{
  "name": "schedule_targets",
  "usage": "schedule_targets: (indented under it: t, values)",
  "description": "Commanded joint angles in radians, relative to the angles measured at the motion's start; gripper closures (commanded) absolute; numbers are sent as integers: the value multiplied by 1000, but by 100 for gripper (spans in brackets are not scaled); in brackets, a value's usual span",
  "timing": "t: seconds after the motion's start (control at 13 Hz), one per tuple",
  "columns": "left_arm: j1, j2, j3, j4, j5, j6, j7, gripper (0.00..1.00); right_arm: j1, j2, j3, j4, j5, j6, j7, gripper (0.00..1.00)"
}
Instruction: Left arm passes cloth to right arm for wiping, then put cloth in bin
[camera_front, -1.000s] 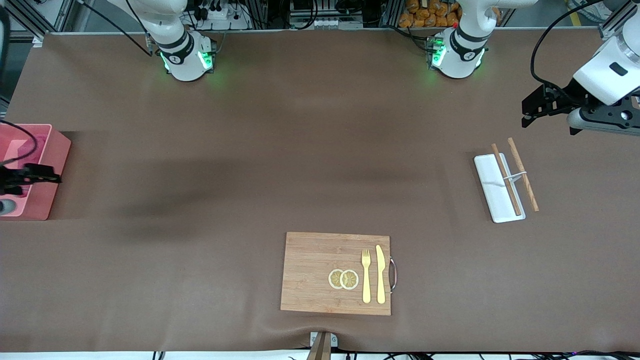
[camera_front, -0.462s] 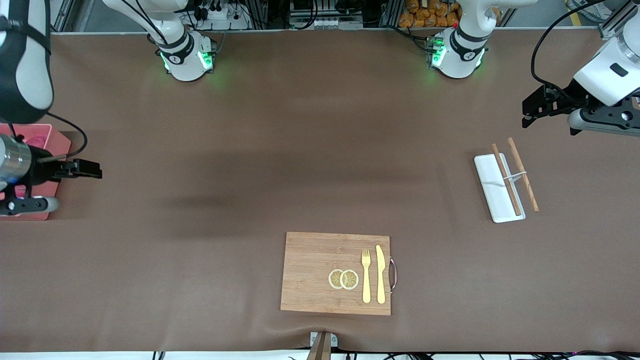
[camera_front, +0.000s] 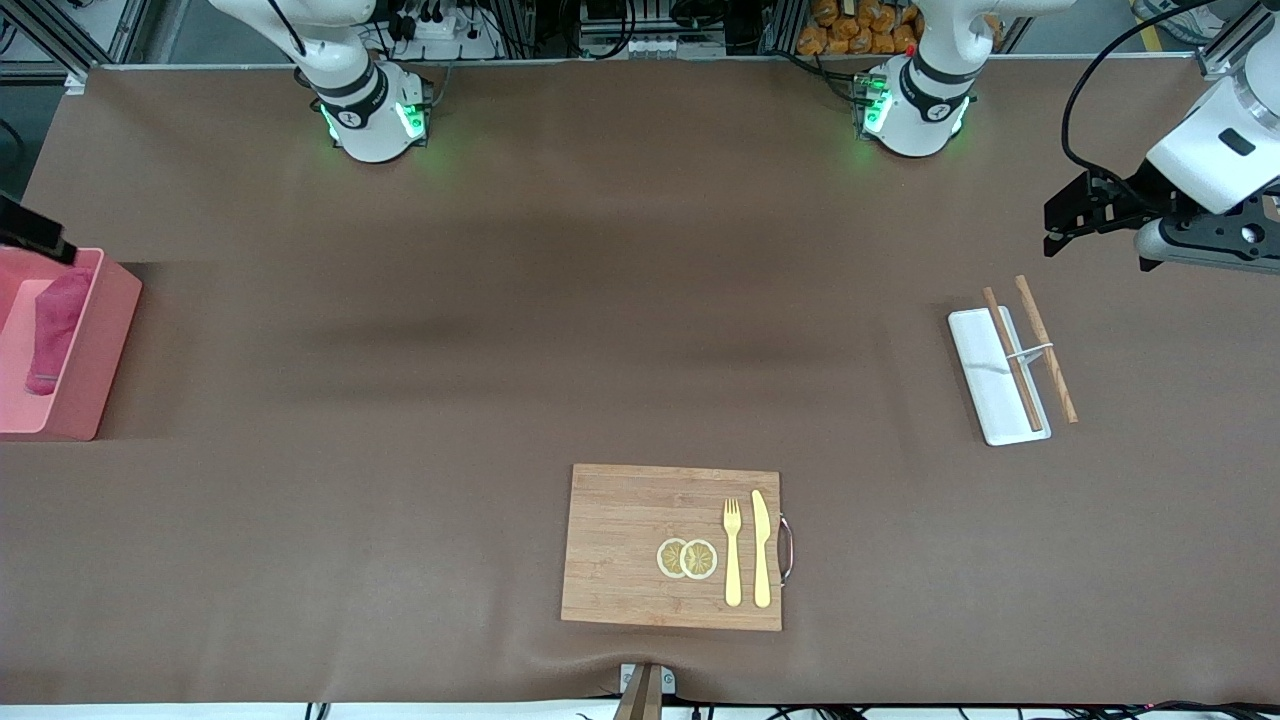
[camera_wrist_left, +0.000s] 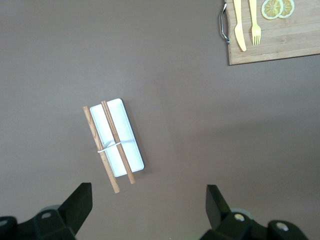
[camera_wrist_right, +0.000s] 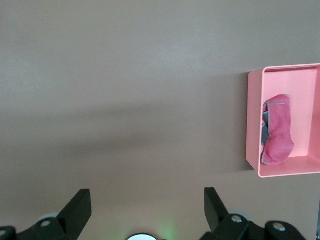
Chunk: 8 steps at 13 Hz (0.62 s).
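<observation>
Now the cloth (camera_front: 52, 325) lies in the bin (camera_front: 100, 350); left gripper (camera_wrist_left: 145, 212) and right gripper (camera_wrist_right: 145, 210) both spread, holding nothing.

Both arms are glossy white with black joint bands. Each round base glows green at its sides, with black cables trailing off. The left end effector (camera_front: 1060, 215) is black with angular fingers (camera_wrist_left: 77, 200) on a white-grey wrist, a black cable looping above.
</observation>
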Motion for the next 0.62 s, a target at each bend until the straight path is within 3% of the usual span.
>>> schedule_targets:
  t: [0.0,0.31,0.54]
  values:
    - [3,-8,-3,-6,5,-2,-15,0,-69,-60,79,-57,15,7,3,0]
    - [1,-9,-3,-4,5,-4,-16,0,2,-88,51,-57,15,-4,33,0]
    - [1,-8,-3,-4,5,-4,-16,0,55,-80,-15,-59,18,29,37,0]
